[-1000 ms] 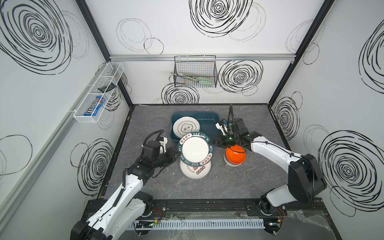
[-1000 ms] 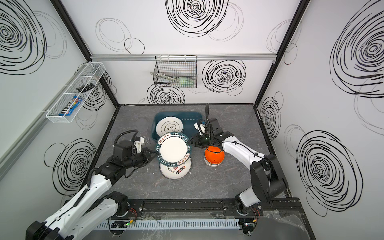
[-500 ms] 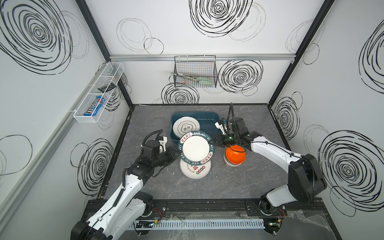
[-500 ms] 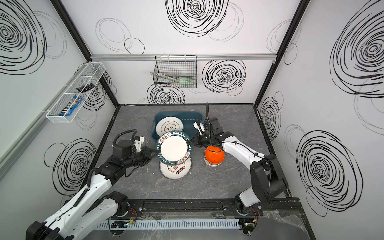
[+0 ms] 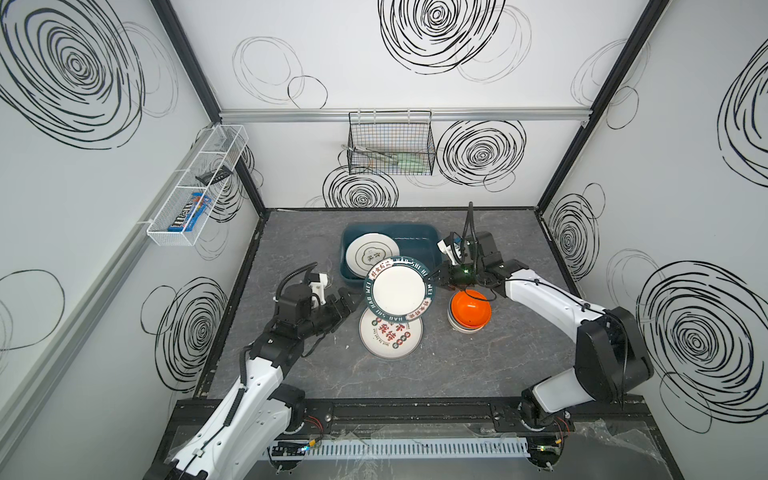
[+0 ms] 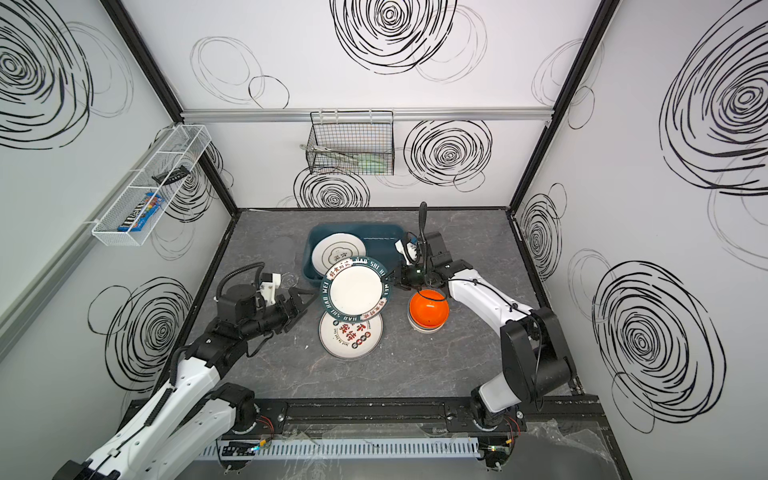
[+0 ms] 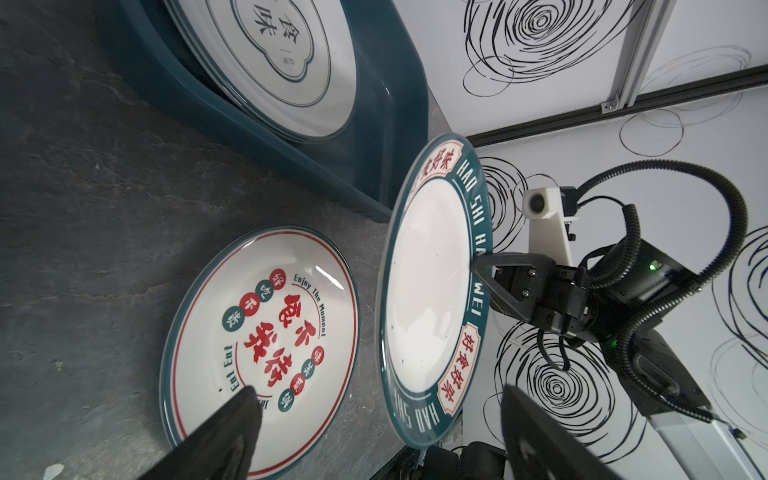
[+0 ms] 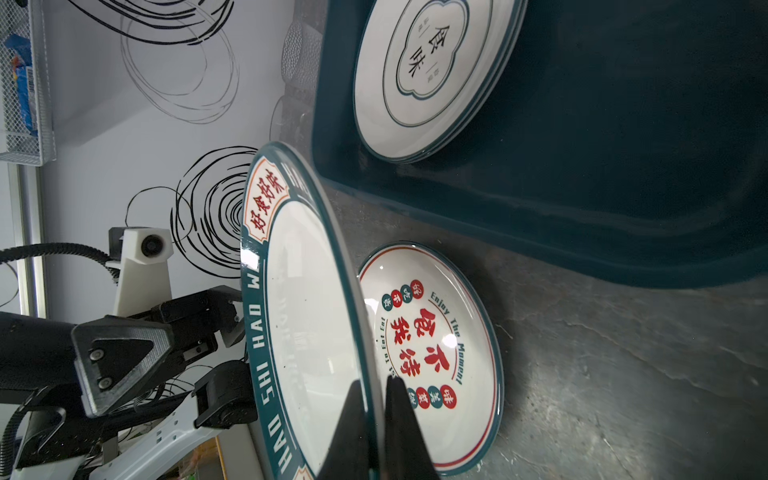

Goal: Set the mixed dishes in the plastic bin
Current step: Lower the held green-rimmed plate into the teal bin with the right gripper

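A white plate with a dark-green lettered rim (image 5: pixel 398 291) (image 6: pixel 355 293) hangs tilted above the table. My right gripper (image 8: pixel 374 399) (image 5: pixel 434 280) is shut on its rim. My left gripper (image 7: pixel 378 419) (image 6: pixel 305 303) stands open at the plate's opposite edge, its fingers (image 7: pixel 224 436) clear of the rim. Under the held plate, a white plate with red characters (image 5: pixel 390 332) (image 8: pixel 432 345) lies flat on the table. The dark teal plastic bin (image 5: pixel 415 241) (image 8: pixel 582 208) sits just behind, with a white plate (image 5: pixel 370 255) (image 7: pixel 282 54) in its left half.
A stack of bowls with an orange one on top (image 5: pixel 469 309) (image 6: pixel 429 309) sits under my right forearm. A clear glass (image 8: pixel 300 54) stands outside the bin's left wall. A black wire basket (image 5: pixel 390 143) hangs on the back wall and a white mesh tray (image 5: pixel 195 187) on the left wall.
My left gripper has opened and let go of the green-rimmed plate. My right gripper has shut on the plate's other edge. The plate has barely moved.
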Robot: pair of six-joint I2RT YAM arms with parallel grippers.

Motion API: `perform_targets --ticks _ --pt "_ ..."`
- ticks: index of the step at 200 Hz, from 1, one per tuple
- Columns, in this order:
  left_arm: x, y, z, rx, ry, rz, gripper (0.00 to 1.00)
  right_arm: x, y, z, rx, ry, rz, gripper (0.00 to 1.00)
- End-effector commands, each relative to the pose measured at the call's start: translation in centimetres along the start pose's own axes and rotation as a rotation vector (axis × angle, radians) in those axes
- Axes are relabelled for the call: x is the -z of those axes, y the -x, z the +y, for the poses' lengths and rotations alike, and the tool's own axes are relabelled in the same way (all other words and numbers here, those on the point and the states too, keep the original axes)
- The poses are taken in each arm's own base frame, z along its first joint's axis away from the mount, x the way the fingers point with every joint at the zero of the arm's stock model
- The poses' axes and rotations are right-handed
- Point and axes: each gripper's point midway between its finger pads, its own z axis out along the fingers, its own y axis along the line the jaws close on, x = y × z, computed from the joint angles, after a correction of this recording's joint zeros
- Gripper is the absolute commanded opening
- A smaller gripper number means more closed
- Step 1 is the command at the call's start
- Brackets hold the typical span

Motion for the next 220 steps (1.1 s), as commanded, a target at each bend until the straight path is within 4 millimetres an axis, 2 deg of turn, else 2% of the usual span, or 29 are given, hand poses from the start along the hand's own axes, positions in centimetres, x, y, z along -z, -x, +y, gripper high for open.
perform_targets --ticks 1,62,127,172,220 --pt "0.4 0.2 0.1 -0.030 -0.012 -0.022 0.98 0.6 2.6 1.8 0.024 0.031 -0.051 0.01" --pt "0.4 -1.3 3.0 0.008 0.027 -0.007 0.99 -1.1 7.0 0.8 -0.026 -0.028 -0.086 0.01" --pt "0.2 -2.1 4.4 0.035 0.041 0.004 0.99 -4.3 11.4 -1.4 -0.082 -0.088 -0.128 0.01" --pt "0.1 -2.3 4.9 0.040 0.049 0.012 1.00 -6.6 13.7 -3.7 -0.115 -0.146 -0.149 0.01" --pt "0.0 -2.3 5.3 0.047 0.056 0.012 1.00 -8.9 14.9 -5.8 -0.145 -0.190 -0.145 0.01"
